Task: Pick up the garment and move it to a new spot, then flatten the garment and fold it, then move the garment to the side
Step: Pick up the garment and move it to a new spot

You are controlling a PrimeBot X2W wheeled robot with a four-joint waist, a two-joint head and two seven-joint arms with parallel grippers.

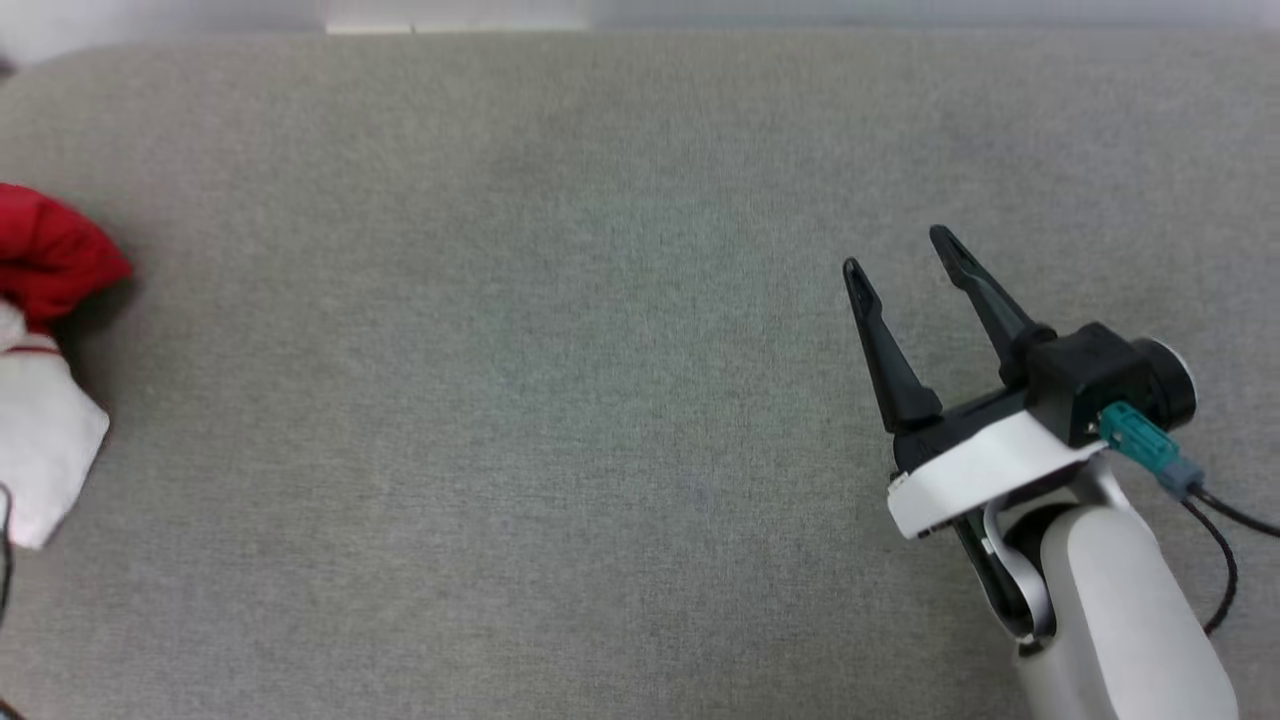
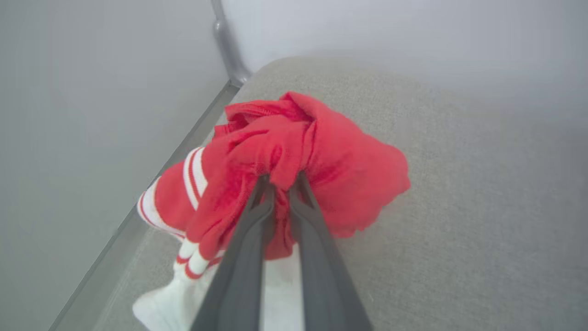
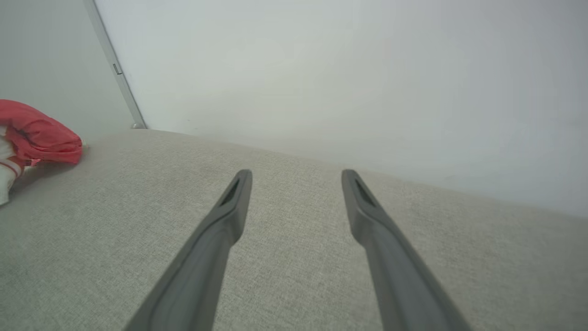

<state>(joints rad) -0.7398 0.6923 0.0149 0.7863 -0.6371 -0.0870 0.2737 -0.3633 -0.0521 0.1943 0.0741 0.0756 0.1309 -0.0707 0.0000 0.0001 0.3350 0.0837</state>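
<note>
The garment [image 2: 321, 156] is a bunched red jersey with white sleeves and red-white striped trim, lifted off the grey surface near its left edge. My left gripper [image 2: 281, 181] is shut on a fold of its red cloth, the fingertips buried in the fabric. In the head view the garment [image 1: 45, 260] hangs in at the far left, a white sleeve drooping below the red bundle. My right gripper [image 1: 900, 262] stands open over the right part of the surface, nothing between its fingers. The right wrist view shows the garment [image 3: 39, 135] far to its left and the right gripper [image 3: 296, 177] open.
The grey fabric-covered surface [image 1: 560, 400] spreads wide between the two arms. A pale wall [image 3: 344, 69] rises behind its far edge, and a metal rail [image 2: 229, 46] runs along the left edge. A black cable [image 1: 1225, 560] trails from the right wrist.
</note>
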